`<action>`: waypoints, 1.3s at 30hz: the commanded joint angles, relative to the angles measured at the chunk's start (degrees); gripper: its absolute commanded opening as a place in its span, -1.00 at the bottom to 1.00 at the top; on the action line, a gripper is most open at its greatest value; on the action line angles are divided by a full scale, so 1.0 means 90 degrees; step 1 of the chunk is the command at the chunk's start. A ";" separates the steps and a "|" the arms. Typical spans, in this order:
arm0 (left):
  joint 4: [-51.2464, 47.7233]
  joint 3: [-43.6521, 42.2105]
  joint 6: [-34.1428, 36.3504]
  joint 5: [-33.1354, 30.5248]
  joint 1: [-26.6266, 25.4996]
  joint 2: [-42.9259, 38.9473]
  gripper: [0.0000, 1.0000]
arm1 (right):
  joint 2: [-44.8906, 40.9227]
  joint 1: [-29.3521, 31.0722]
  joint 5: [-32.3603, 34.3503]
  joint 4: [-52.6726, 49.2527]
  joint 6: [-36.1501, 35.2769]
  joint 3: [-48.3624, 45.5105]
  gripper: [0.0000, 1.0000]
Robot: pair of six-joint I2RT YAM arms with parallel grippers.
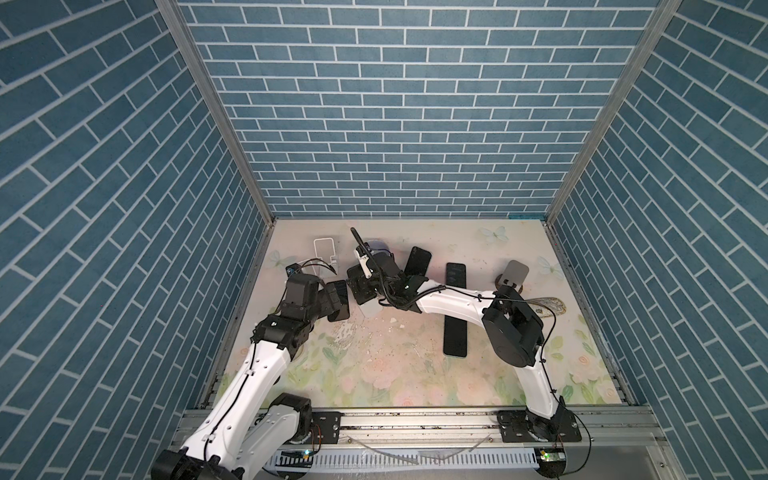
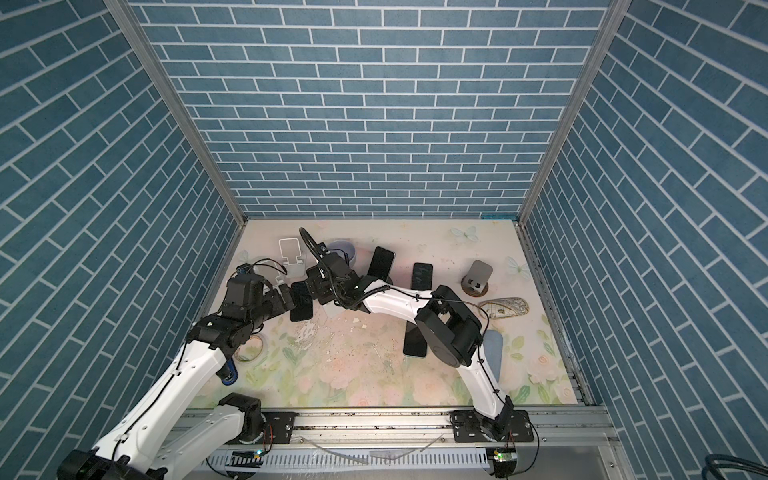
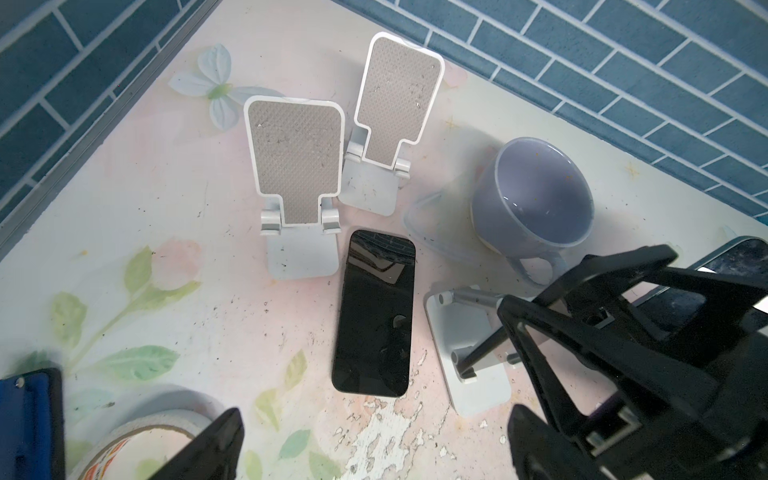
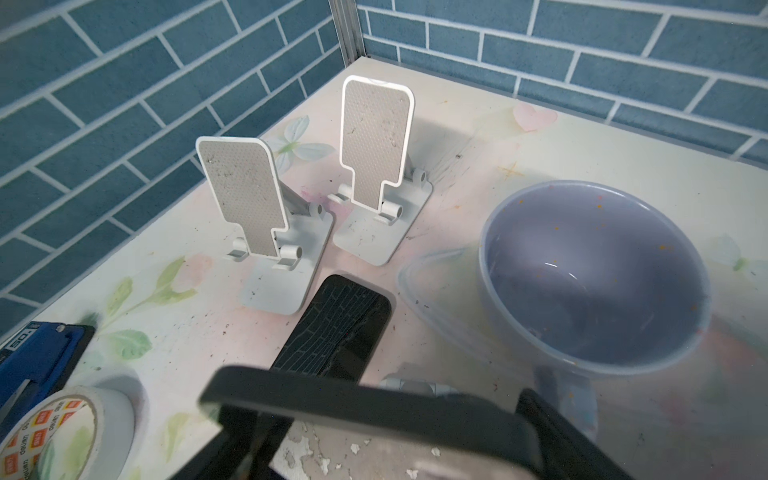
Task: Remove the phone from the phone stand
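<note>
Black and glossy, the phone lies crosswise between the fingers of the right gripper, apparently propped on a white stand. The jaws flank its edges, but I cannot tell whether they have clamped it, so I judge the lift-off not yet done. The left gripper hangs spread wide and empty, with a second phone flat on the table just ahead of its fingertips. Beyond that phone, the near white stand and the far white stand are bare. Farther out from the right fingers, a lilac mug shows nothing inside. The clear plastic container just beside it looks empty too.
</note>
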 commanded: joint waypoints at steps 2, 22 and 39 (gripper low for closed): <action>0.0068 -0.0084 0.0007 -0.0021 -0.0029 0.0032 0.99 | 0.0060 0.0043 0.0171 0.0357 0.0094 0.0049 0.57; 0.0064 -0.0123 0.0038 -0.0012 -0.0029 0.0026 0.99 | -0.0718 0.0035 0.0030 -0.0426 -0.0155 0.0146 0.19; 0.0175 -0.0133 0.0124 0.0172 -0.0029 0.0047 0.99 | -0.2166 0.0042 0.0226 -0.1404 0.0085 -0.0694 0.16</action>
